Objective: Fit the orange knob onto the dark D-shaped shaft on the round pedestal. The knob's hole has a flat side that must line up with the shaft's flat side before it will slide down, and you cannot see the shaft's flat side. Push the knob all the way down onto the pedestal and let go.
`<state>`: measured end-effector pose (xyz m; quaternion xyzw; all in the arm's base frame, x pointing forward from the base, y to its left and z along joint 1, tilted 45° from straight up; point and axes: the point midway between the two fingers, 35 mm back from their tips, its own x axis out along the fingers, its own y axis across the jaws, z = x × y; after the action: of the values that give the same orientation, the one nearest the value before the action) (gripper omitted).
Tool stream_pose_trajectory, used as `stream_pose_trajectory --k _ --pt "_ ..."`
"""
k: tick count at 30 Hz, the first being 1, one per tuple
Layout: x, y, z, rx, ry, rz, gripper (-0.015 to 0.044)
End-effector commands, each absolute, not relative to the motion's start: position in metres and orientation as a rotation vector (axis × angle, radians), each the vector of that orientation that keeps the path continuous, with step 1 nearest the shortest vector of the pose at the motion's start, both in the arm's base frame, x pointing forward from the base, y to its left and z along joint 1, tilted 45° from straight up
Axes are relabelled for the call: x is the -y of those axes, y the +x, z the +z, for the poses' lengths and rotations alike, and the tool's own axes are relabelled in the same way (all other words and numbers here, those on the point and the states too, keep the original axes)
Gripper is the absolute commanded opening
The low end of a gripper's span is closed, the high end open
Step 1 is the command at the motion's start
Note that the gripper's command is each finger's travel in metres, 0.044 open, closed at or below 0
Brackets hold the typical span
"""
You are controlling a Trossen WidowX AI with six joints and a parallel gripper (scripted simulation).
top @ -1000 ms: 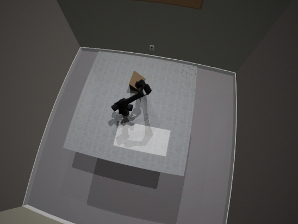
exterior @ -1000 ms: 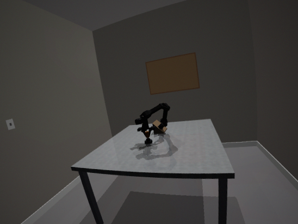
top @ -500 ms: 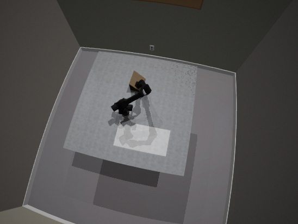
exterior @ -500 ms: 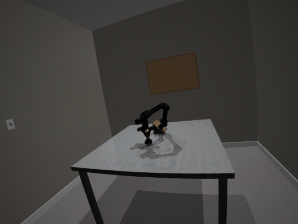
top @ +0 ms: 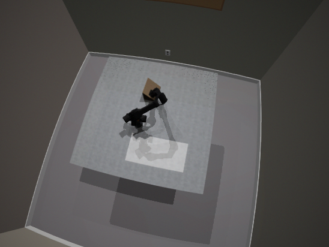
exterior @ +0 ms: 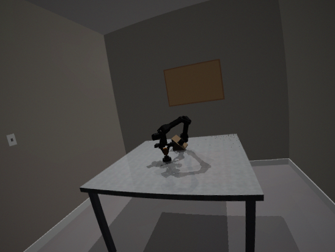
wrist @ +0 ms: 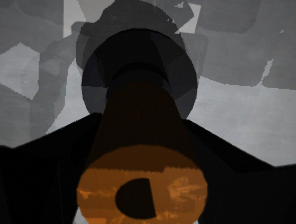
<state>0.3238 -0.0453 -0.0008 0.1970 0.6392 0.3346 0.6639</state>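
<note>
The orange knob (exterior: 165, 151) (wrist: 175, 185) is held upright between the two black fingers of my gripper (exterior: 165, 149) (wrist: 141, 124), which is shut on it. In the wrist view the knob's near end shows a D-shaped hole with its flat side to the right. The dark round pedestal (exterior: 167, 159) (wrist: 150, 45) stands on the table just below the knob. In the wrist view the knob's far end overlaps the pedestal's middle. The shaft is hidden behind the knob, and I cannot tell whether the two touch. In the top view the arm mostly covers knob and pedestal.
A tan slanted block (top: 147, 85) (exterior: 175, 139) with a dark underside stands by the arm's base on the grey table (top: 192, 120) (exterior: 220, 171). A bright rectangle (top: 177, 163) lies on the table toward its front edge, with the arm's shadow across it.
</note>
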Motion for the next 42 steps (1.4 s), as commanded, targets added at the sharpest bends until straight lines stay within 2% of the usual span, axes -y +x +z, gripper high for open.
stream_pose_trajectory --k 1,12,19,42 --pt "0.0447 0.3233 -0.0006 -1.441 0.450 0.753 0.0000" --pt "0.0468 0.3235 0.0039 -1.437 0.443 0.759 0.0000" --pt "0.0477 0.3246 0.0048 -1.345 0.289 0.893 0.0000" --pt "0.0471 0.3279 -0.0018 -1.345 0.289 0.893 0.0000"
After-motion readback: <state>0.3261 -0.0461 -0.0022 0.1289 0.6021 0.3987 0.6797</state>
